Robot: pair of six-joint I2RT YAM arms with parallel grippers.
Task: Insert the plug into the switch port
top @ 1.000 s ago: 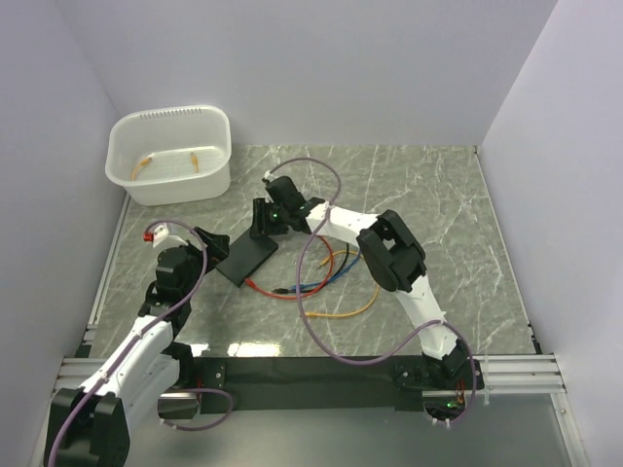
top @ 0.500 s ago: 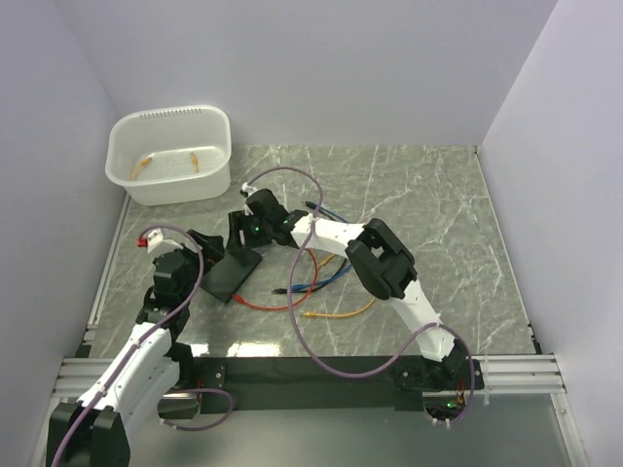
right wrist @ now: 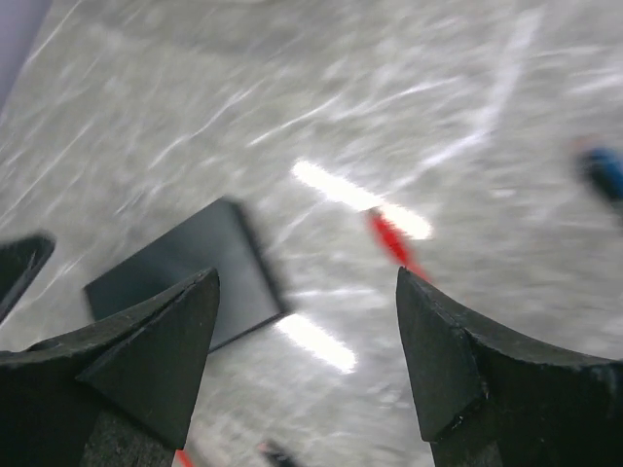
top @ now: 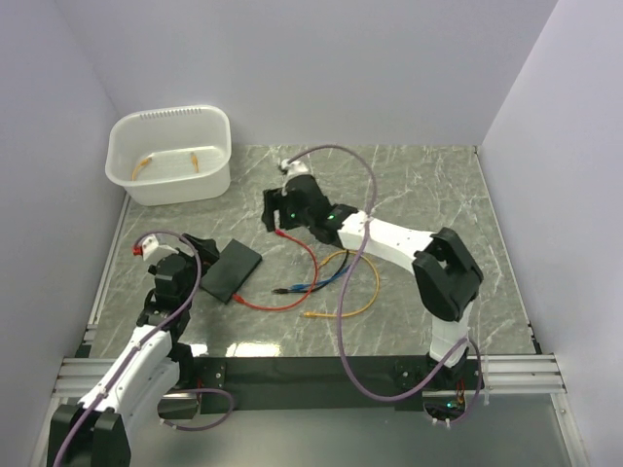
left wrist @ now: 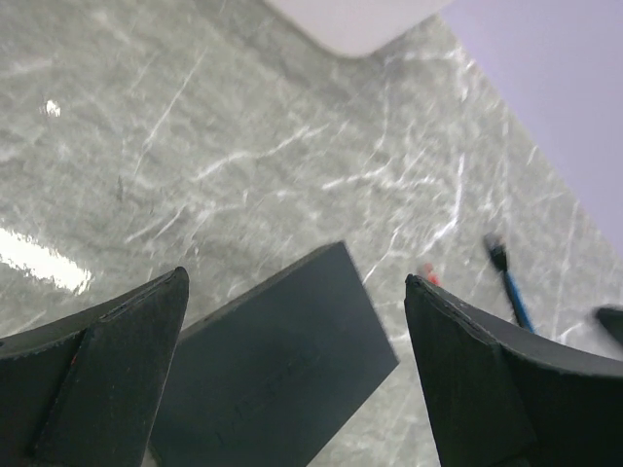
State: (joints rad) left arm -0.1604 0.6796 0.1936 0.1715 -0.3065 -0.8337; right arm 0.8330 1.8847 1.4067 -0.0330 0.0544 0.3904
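While switch (top: pixel 230 269) lies flat, loose cables (top: pixel 313 285) sprawl beside, white tub (top: pixel 170 156) behind.

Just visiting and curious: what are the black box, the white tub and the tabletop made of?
The switch looks like matte black plastic or painted metal, with no glare. The white tub seems to be thin moulded plastic, slightly translucent. The tabletop is glossy grey with white veins: marble or a marble-print laminate.

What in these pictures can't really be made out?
- Switch: its sockets are too small to see in the top view. The left wrist view shows only its flat top, cut off by the lower edge.
- Red cable: smeared by motion blur in the right wrist view, so its plug is unclear.
- White tub: it holds orange bits too small to identify.
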